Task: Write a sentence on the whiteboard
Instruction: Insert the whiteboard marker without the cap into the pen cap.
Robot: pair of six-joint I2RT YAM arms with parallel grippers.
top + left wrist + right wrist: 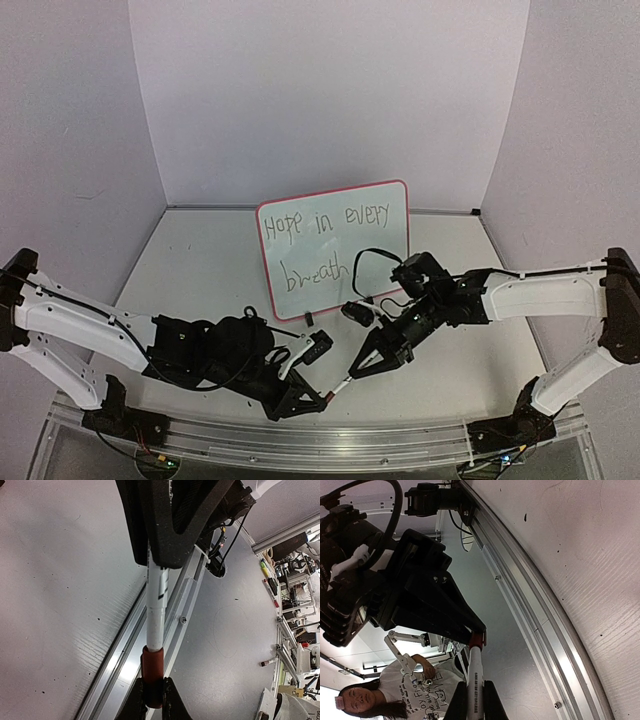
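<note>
- Toward the back of the bench [200, 270], propped upright: whiteboard [310, 252], with the sentence [330, 222] "Hope in every" over "breath" on it.
- Up front, well clear of it: left claw [323, 398] clenched on the red cap of a marker [155, 600].
- Right claw [352, 375] clamped on the same marker's white barrel, tips nearly meeting.

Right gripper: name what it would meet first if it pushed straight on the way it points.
Most likely the left gripper, facing it and shut on the red cap of the marker that the right gripper holds.
</note>
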